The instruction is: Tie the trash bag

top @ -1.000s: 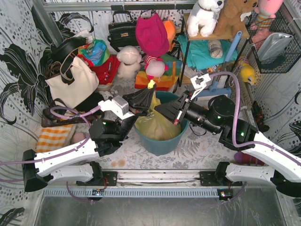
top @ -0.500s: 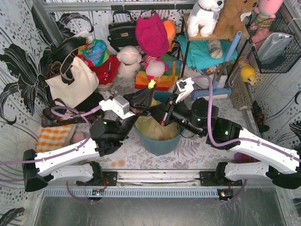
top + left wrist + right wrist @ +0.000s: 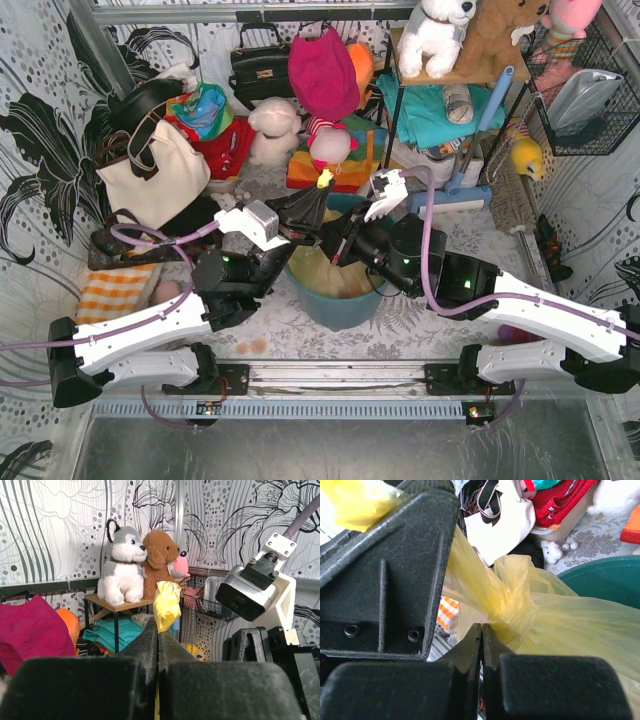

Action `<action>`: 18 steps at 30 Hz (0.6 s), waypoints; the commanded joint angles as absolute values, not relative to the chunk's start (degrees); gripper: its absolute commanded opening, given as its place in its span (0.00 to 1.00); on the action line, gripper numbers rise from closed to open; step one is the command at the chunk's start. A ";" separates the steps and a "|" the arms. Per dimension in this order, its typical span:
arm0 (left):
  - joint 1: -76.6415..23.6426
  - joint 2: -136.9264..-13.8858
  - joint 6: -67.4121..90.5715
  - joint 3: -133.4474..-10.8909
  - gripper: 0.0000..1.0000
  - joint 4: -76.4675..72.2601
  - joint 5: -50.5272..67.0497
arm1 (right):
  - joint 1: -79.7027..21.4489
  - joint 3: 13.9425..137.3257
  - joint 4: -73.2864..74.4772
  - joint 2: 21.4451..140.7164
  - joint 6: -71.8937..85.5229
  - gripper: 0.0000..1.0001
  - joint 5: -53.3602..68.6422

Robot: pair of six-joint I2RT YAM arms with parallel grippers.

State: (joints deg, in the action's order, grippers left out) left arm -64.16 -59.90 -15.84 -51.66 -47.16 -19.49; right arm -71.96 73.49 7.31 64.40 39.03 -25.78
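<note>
The trash bag (image 3: 322, 280) is thin yellow plastic and sits in the teal bucket (image 3: 345, 308). Its neck is twisted into a knot (image 3: 512, 605). My left gripper (image 3: 308, 205) is shut on one drawn-up strand of the bag, and the strand's end (image 3: 166, 605) pokes out past the left gripper (image 3: 158, 630). My right gripper (image 3: 336, 246) hangs over the bucket just right of the left one. In the right wrist view the right gripper (image 3: 481, 628) is shut, its tips pinched into the plastic at the knot's base.
A cream tote bag (image 3: 158, 175) stands at the back left. Plush toys (image 3: 272, 130), a pink hat (image 3: 322, 72) and a shelf (image 3: 440, 80) crowd the back. An orange checked cloth (image 3: 115, 292) lies left of the bucket. The left gripper's body (image 3: 395, 570) is close beside the right gripper.
The right arm has swung left across the bucket, bringing its gripper up against the left one at the bag's neck. The left arm has held still.
</note>
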 commanded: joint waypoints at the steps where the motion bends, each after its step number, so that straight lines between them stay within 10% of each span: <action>1: -63.90 -59.60 -15.29 -53.53 0.00 -47.74 -19.16 | -73.20 75.11 5.03 64.98 39.10 0.00 -31.66; 18: -63.90 -59.48 -15.32 -53.39 0.00 -48.27 -21.09 | -74.79 72.41 -0.06 64.85 41.69 0.00 -30.78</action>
